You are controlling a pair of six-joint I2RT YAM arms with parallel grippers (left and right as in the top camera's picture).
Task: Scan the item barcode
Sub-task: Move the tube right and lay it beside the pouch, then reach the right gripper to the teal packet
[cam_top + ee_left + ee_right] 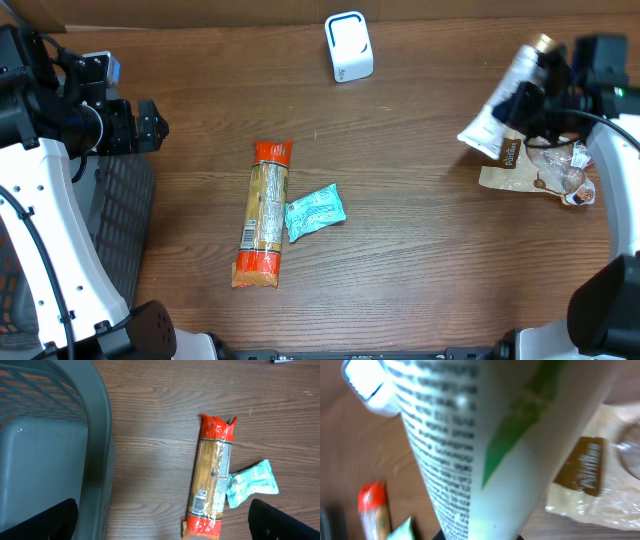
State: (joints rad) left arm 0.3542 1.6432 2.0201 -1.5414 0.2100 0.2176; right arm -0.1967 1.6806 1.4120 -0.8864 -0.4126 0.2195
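- The right gripper (524, 100) is pinched tight on a white tube (493, 118), holding it above the far right part of the wooden table (420, 250).
- The tube hangs tilted: its gold cap points to the far right and its flat crimped end points down and left.
- In the right wrist view the tube (485, 445) fills most of the frame. It shows lines of small black print and a green mark, all blurred — no barcode can be made out.
- The white barcode scanner (348, 47) stands at the far edge near the middle, well apart from the tube and to its left. The wrist view catches it past the tube's left side (365, 380).
- Just beneath and right of the tube lies a beige packet with a brown label (512, 172) and a clear window (565, 168).
- The left gripper (158, 126) is spread wide and grips nothing. It hovers at the far left beside a grey basket (97, 435), with its dark fingers (47, 520) at the bottom corners of its own view.
- Mid-table lies a pasta packet with orange ends (265, 215), running near to far — a teal packet (315, 210) touches its right side.
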